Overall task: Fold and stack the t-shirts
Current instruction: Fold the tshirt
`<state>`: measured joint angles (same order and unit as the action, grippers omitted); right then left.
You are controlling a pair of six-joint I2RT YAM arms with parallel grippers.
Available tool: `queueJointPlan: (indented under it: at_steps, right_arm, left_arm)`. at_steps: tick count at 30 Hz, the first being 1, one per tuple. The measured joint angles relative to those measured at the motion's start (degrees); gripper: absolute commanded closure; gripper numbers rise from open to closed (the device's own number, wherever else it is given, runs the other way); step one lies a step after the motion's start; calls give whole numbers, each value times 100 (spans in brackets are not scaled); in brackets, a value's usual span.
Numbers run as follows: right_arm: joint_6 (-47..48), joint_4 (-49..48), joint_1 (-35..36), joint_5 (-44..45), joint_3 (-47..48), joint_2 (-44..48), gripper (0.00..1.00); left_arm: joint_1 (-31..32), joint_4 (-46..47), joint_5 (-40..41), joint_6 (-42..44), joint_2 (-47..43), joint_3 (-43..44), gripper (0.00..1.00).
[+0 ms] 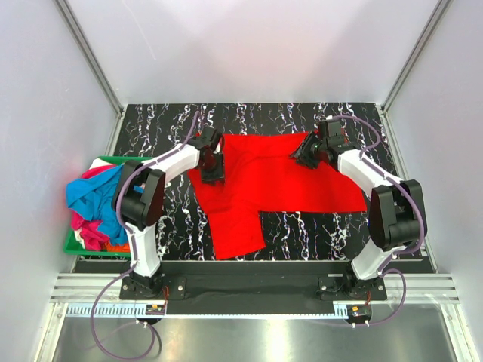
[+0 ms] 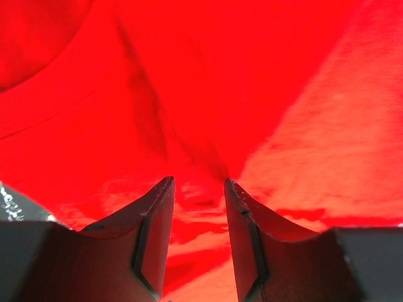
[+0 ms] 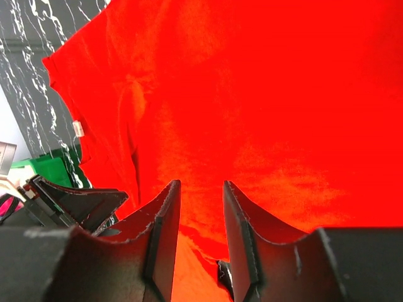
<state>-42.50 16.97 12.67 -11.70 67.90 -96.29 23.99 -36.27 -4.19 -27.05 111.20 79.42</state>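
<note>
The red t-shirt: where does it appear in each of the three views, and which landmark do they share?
Top external: red t-shirt spread at the centre.
Left wrist: fills nearly the whole picture.
Right wrist: fills the centre and right.
Shared landmark: black marbled table, around the shirt from above, lower left edge in left wrist, upper left in right wrist.

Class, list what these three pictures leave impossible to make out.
Top view: how many blue, pink and orange shirts sit in the green basket; tangled, left arm overlaps.
</note>
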Motion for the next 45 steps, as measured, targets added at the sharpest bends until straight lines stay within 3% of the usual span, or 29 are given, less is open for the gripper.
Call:
queueJointPlan:
  at_steps: [10, 21, 29, 41, 45]
  right_arm:
    - [-61, -173, 44, 0, -505, 0, 60]
    - [-151, -267, 391, 28, -531, 0, 60]
    - [-238, -306, 573, 24, -525, -2, 60]
    - [-238, -367, 573, 28, -522, -2, 60]
    - [-236, -369, 573, 28, -522, -2, 59]
  left_arm:
    - [216, 57, 170, -59, 68, -160, 61]
    - [304, -28, 481, -118, -358, -341, 55]
    - [588, 22, 533, 35, -581, -479, 67]
    - [680, -11, 743, 179, -195, -501, 66]
    - [686, -20, 774, 223, -140, -487, 78]
